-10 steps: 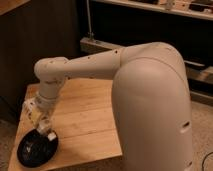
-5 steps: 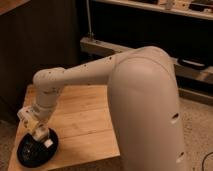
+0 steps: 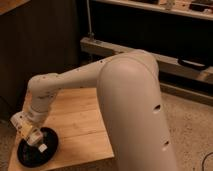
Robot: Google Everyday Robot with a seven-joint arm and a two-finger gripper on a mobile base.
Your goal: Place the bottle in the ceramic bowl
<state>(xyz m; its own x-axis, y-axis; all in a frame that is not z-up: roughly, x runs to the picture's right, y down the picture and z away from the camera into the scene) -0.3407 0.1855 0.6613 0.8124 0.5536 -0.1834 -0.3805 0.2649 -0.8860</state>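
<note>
The black ceramic bowl (image 3: pixel 29 154) sits at the front left corner of the wooden table (image 3: pixel 85 120). My gripper (image 3: pixel 34 139) hangs at the end of the white arm, well above the bowl. A small white piece with yellowish marks, which looks like the bottle (image 3: pixel 42 148), shows at the gripper's tip above the bowl's inside. It moves with the gripper and is not resting in the bowl. The gripper hides part of the bowl.
The table's left and front edges lie close to the bowl. My bulky white upper arm (image 3: pixel 135 110) covers the table's right side. A dark wall stands behind, with a metal shelf rail (image 3: pixel 125 52) at the back right and speckled floor (image 3: pixel 190 130) to the right.
The arm has swung left and down. The gripper has dropped from above the bowl's far rim to well above its inside.
</note>
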